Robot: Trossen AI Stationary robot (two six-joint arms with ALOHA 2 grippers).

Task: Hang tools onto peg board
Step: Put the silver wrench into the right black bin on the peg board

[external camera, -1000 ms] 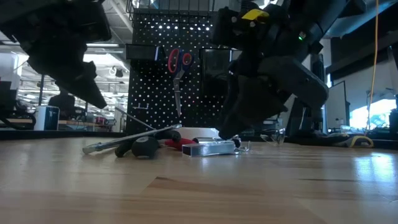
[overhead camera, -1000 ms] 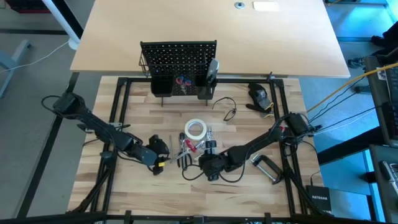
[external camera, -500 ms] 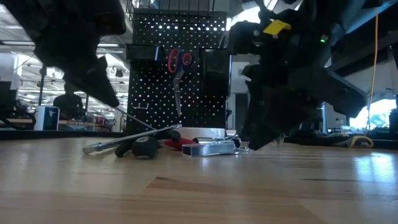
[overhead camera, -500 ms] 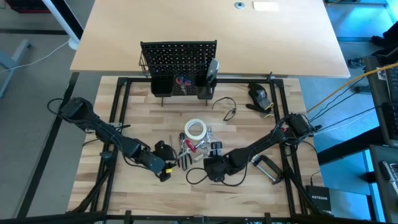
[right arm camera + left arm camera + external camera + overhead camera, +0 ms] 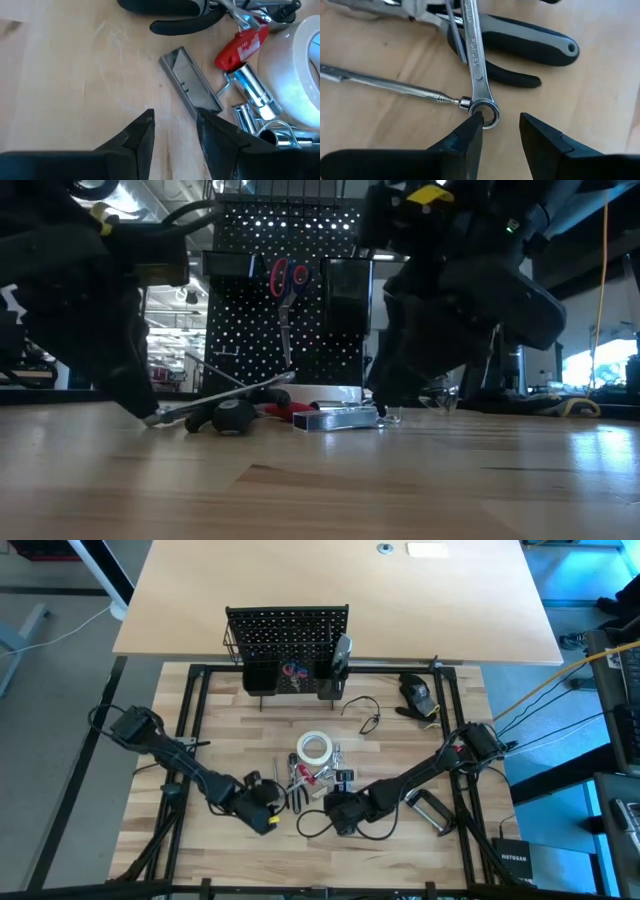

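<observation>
The left gripper [image 5: 500,130] is being held low over the wooden table [image 5: 230,730] with its jaws parted narrowly and nothing between them; the ring end of a silver wrench [image 5: 476,55] is lying just ahead of the fingertips, its long axis running away from the jaws toward the black-handled pliers [image 5: 530,45]. The right gripper [image 5: 175,127] is likewise being kept narrowly parted and empty beside the silver case of utility-knife blades, which is lying slantwise. The peg board [image 5: 287,635] is standing well apart behind the pile, red-handled scissors [image 5: 288,278] being shown on it. The left arm is judged nearer the wrench.
</observation>
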